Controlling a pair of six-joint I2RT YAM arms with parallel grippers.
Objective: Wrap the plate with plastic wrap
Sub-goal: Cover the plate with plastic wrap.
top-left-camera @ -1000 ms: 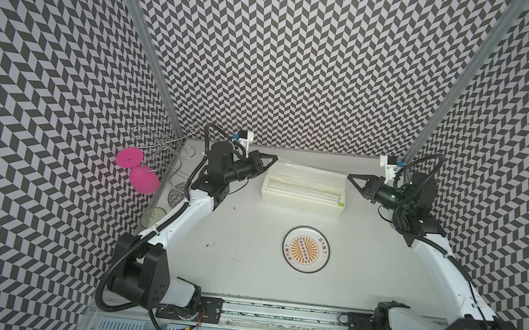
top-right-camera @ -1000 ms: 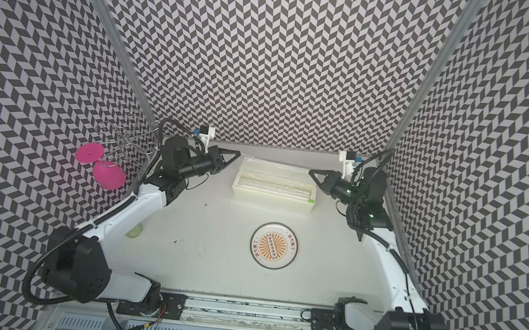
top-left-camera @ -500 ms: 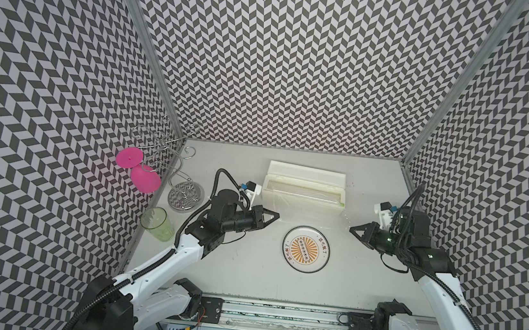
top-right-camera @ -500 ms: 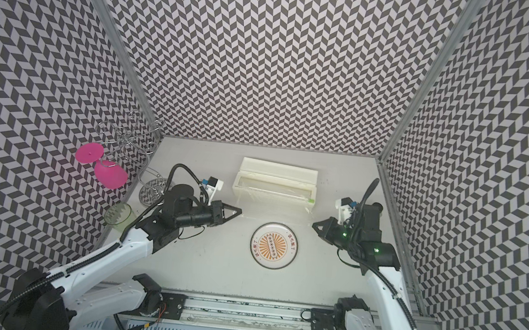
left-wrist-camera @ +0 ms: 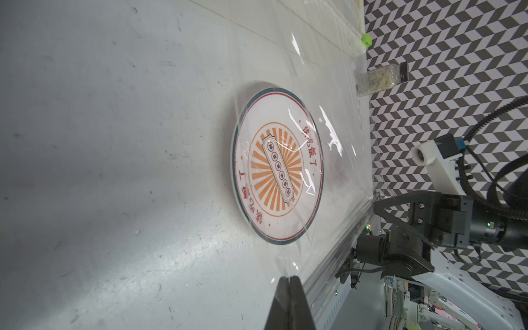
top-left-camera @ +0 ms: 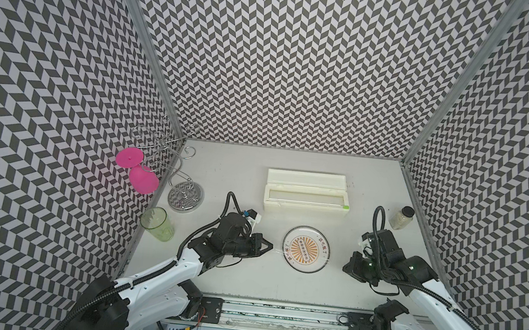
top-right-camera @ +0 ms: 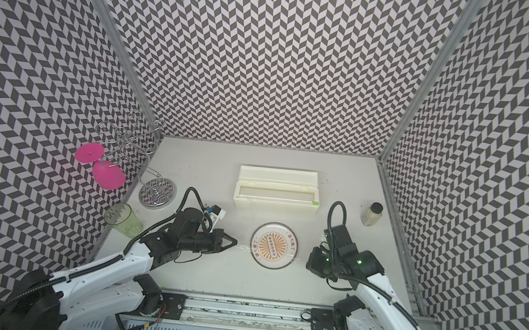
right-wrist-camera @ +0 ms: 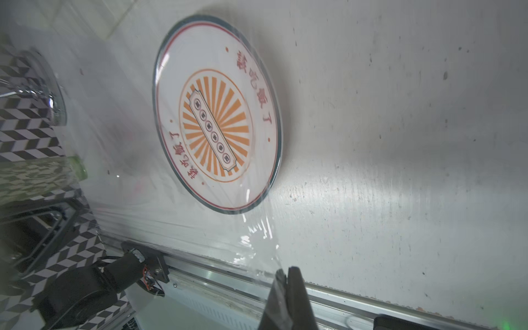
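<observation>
**Wrap stretched over the plate, ready to lay and tuck**

The plate [top-left-camera: 305, 254] lies flat in the middle of the worktop [top-left-camera: 243, 290]. It is nearer the front edge than the back and directly in front of the dispenser box [top-left-camera: 307, 193].

The plastic wrap [left-wrist-camera: 328, 128] spans the plate between your two tools, and its glints and creases show in both wrist views. The left tool [top-left-camera: 269, 245] sits just beside the plate's left edge. Its jaws are fully closed, pinching one front corner of the plastic wrap. The right tool [top-left-camera: 346, 268] is a little way off the plate's right edge, also clamped tight on its own corner.

The film runs back toward the box and its green tab [left-wrist-camera: 366, 40]. The pictures do not show whether it is cut free there.

As I read it, you are in the covering step: the wrap is over the plate but not yet tucked around its rim.

- **Next move:** lower both corners together, keeping the tension even, so the wrap settles flat on the plate face.
- **Then:** carry the edges down past the rim toward the worktop.
- **Risks:** uneven pulling is likely to wrinkle the film or drag the light plate sideways. A slack corner may cling to itself.
</observation>
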